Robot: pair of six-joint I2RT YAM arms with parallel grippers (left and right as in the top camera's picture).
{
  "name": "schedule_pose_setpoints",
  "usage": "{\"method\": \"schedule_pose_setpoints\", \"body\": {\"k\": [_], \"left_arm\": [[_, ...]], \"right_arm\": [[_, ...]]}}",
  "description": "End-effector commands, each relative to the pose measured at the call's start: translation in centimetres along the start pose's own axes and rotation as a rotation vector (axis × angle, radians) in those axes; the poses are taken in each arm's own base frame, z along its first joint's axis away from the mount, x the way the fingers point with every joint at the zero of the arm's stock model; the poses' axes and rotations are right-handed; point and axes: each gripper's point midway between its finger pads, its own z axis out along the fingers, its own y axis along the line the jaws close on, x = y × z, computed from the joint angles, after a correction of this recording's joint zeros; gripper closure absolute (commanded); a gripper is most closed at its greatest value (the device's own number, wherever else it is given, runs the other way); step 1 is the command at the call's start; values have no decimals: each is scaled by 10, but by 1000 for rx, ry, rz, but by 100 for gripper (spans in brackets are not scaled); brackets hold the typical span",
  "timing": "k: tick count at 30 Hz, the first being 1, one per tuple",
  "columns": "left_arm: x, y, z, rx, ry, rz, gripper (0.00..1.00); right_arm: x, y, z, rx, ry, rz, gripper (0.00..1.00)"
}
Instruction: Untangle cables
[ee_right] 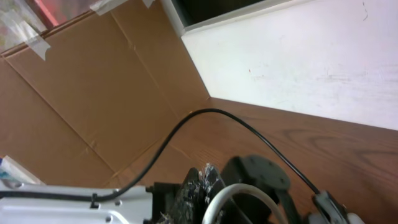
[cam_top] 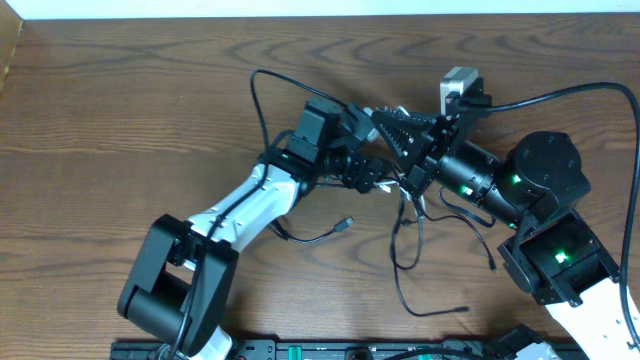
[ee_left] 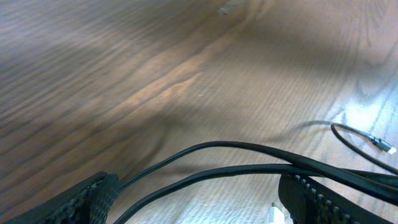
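The cables (cam_top: 408,228) hang from my right gripper as a loose black tangle above the wooden table, just in front of both grippers. One plug end (cam_top: 346,223) points left of the tangle. My left gripper (cam_top: 378,178) hovers low over the table and is open wide. In the left wrist view two black cords (ee_left: 249,168) run across the gap between its fingers (ee_left: 93,198), and a silver-tipped plug (ee_left: 380,145) lies at the right. My right gripper (cam_top: 380,114) is raised just behind the left one, with its jaws shut (ee_right: 207,178). A white cord loop (ee_right: 245,193) curves in front of them.
A cardboard box wall (ee_right: 93,106) and a white wall (ee_right: 298,56) stand beyond the table's far edge. A thick black arm cable (cam_top: 258,100) arcs over the table behind the left arm. A black rail (cam_top: 300,350) runs along the front edge.
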Motion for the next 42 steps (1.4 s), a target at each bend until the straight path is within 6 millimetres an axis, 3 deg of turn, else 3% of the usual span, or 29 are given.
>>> {"method": "schedule_pose_setpoints", "body": {"k": [1,8,14,16,19,25,27,28,31,33,36,39,42], "left_arm": [[9,-5,14,-3,23,20,12],[14,-13,30,19,27,41,16],[28,-13,42,29,64,31,31],[28,-13,42,28,64,31,50],[26,-10,42,15,54,36,89],[31,38,35,-249,78,1,93],[35,50,30,-296,88,-26,93],[39,62,24,-318,102,-52,92],[51,86,10,-358,130,-126,93],[63,106,-3,-392,153,-199,93],[80,131,-22,-435,186,-290,92],[97,153,-46,-474,220,-376,93],[108,167,-68,-505,235,-441,93]], "right_arm": [[-10,8,-4,-14,-25,-30,99],[-6,7,-4,-7,-12,-24,99],[-4,5,-4,-2,-2,-19,99],[-3,5,-4,-2,-1,-19,99],[-3,5,-4,-2,-1,-19,99],[-5,-4,-5,50,-12,-35,99],[-6,-16,-6,119,-25,-47,99],[-9,-34,-9,216,-42,-61,99],[-15,-76,-26,460,-87,-54,99],[-20,-111,-50,689,-134,-57,99],[-30,-148,-92,989,-210,-74,99],[-45,-170,-145,1290,-323,-94,99],[-55,-179,-186,1497,-412,-104,99]]}}
